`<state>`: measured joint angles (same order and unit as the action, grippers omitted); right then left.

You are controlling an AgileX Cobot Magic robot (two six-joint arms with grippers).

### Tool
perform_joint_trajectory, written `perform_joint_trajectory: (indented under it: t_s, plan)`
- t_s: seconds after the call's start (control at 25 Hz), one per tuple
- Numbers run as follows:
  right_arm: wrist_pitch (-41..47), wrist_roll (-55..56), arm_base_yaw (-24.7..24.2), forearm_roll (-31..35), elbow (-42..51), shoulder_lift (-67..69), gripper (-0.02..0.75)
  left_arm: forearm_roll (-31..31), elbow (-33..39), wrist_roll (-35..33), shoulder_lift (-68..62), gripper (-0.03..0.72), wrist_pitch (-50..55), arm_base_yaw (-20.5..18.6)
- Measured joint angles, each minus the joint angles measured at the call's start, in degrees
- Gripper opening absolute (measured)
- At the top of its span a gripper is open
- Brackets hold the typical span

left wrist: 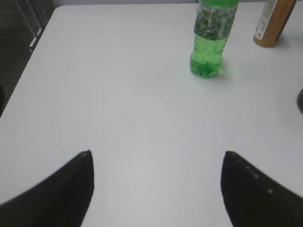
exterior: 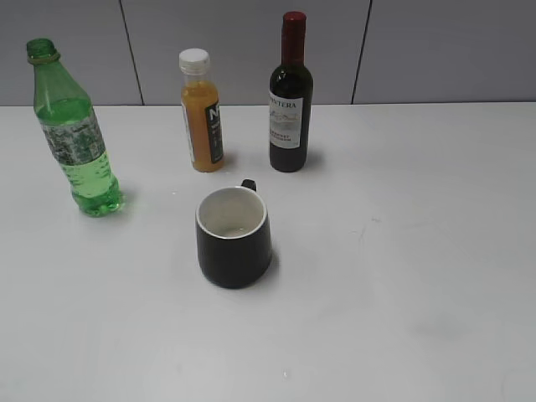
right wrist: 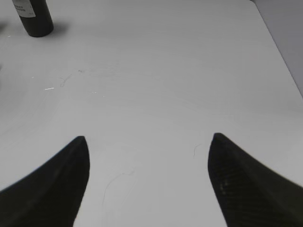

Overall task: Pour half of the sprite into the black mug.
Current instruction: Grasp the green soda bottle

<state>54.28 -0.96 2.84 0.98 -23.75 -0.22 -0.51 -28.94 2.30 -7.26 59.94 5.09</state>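
Observation:
The sprite [exterior: 74, 138], a tall green bottle with a green cap on, stands upright at the left of the white table; it also shows in the left wrist view [left wrist: 211, 40]. The black mug [exterior: 234, 237] with a white inside stands upright near the table's middle, handle to the back; only its edge shows in the left wrist view [left wrist: 300, 100]. My left gripper [left wrist: 156, 163] is open and empty, well short of the sprite. My right gripper [right wrist: 147, 146] is open and empty over bare table. Neither gripper shows in the exterior view.
An orange juice bottle [exterior: 201, 113] with a white cap and a dark wine bottle [exterior: 291, 96] stand behind the mug. The wine bottle's base shows in the right wrist view [right wrist: 34, 18]. A grey wall runs behind the table.

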Motion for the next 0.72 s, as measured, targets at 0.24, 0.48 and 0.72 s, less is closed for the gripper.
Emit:
perform_joint_trajectory:
  t_s: [0.24, 0.48, 0.72]
  plan:
    - [0.0, 0.0, 0.0, 0.0, 0.0, 0.0, 0.591, -0.3, -1.1, 0.0, -8.2, 0.631, -11.2, 0.0]
    - [0.0, 0.0, 0.0, 0.0, 0.0, 0.0, 0.591, -1.2, 1.2, -1.2, -17.7, 0.619, -34.3, 0.0]
    - [0.0, -0.1, 0.0, 0.0, 0.0, 0.0, 0.591, -1.1, 9.8, -2.3, -27.1, 0.610, -59.2, 0.0]
